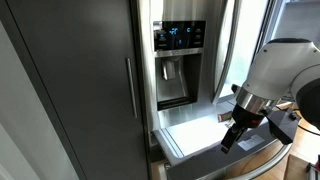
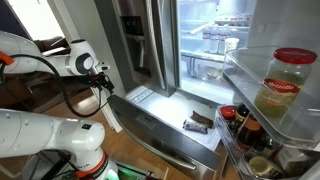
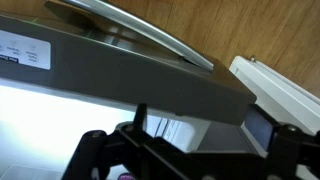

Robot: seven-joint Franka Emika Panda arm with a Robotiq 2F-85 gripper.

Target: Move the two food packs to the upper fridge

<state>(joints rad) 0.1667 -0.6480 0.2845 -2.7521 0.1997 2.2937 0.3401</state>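
Hovering by the drawer (image 2: 160,135) front corner at left, the gripper (image 2: 105,87): jaws spread wide, nothing held. Centre, both packs (image 2: 197,122) lie close together on the drawer's white floor. Behind, the fridge (image 2: 192,35) stands open and lit. Far right, jar (image 2: 283,85) on door shelf (image 2: 300,128).

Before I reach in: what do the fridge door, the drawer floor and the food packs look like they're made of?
Fridge door: brushed grey steel, or a steel-look skin, going by its soft matte sheen. Drawer floor: probably smooth white plastic; it shows a bright, even glare. Food packs: likely thin plastic or foil wrap, one dark brown, one paler; too small to be sure.
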